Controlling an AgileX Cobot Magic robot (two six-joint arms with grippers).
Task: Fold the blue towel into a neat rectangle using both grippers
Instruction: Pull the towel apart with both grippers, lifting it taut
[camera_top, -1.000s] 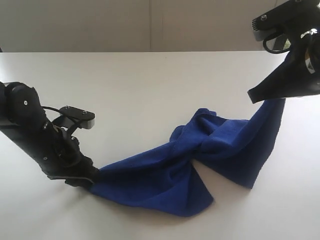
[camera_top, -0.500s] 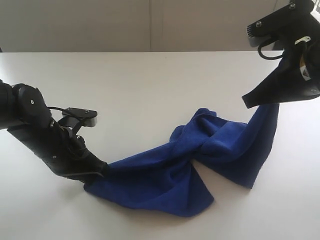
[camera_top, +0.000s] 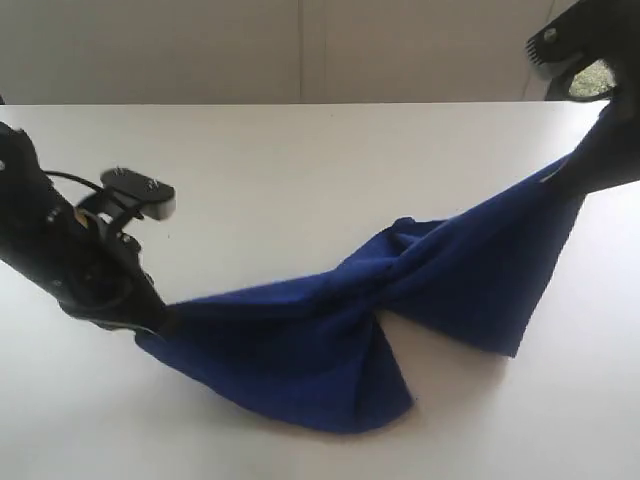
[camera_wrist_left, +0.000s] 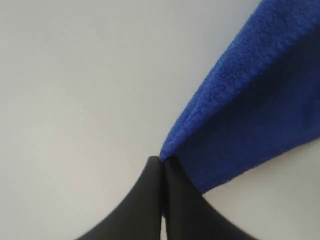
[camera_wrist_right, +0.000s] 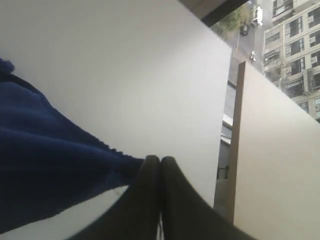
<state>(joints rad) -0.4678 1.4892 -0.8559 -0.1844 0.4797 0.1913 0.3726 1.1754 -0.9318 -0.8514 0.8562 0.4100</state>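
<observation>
Two pincers hold opposite ends of the blue towel, which runs in a long band across the white surface from near its left edge towards its far right corner. The left pincer sits low by the left edge, its fingers pressed together on one corner of the cloth; in the left wrist view the two dark fingers meet at their tips, with the towel's fuzzy edge starting right at that tip and pale surface beyond it. The right pincer is raised over the right edge, pinching the other end, so the cloth climbs off the surface to meet it. The right wrist view shows its fingers closed with the towel gathered into them and the surface behind. Midway along the band the fabric is twisted and bunched. From that twist one broad flap fans out towards the near edge, and another hangs from the raised end down towards the right edge. The middle of the towel rests on the surface.
</observation>
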